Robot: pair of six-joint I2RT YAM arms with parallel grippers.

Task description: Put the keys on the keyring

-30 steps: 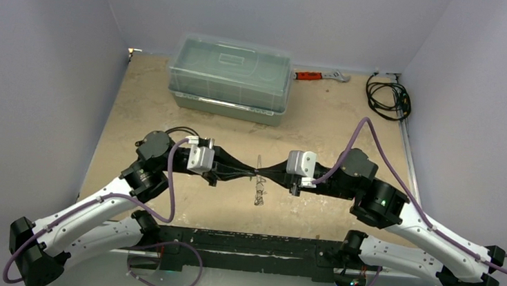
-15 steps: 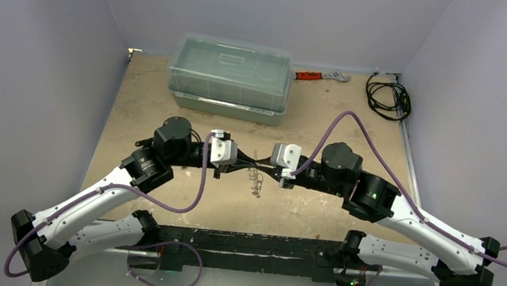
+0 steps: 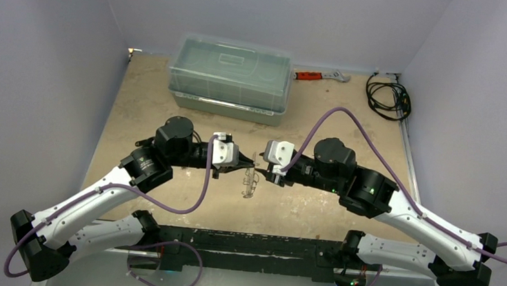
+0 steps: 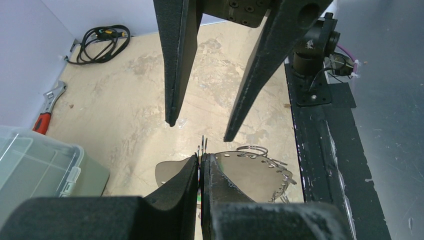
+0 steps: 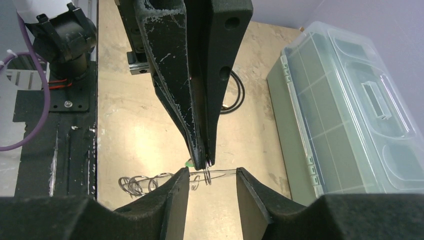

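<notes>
My left gripper (image 3: 247, 167) is shut on the thin wire ring of the keyring (image 3: 250, 183), which hangs above the table. In the left wrist view its fingers (image 4: 192, 175) pinch the ring's coils (image 4: 203, 146), and the flat oval tag (image 4: 250, 175) and chain (image 4: 281, 184) hang beyond them. My right gripper (image 3: 262, 172) faces it, open, with its jaws on either side of the ring (image 5: 206, 176) and not touching it. A green key head (image 5: 189, 162) peeks out beside the left gripper's fingertips (image 5: 205, 161). Chain loops (image 5: 136, 184) trail toward the near edge. No silver keys can be made out.
A clear lidded plastic box (image 3: 230, 79) stands at the back of the table. A red-handled wrench (image 3: 319, 75) lies to its right, and a coiled black cable (image 3: 387, 98) sits in the back right corner. A black base rail (image 3: 249, 245) runs along the near edge.
Both arms have moved down a little. The right gripper, shut a second ago, has opened and let go of the ring. The left gripper keeps its hold.
</notes>
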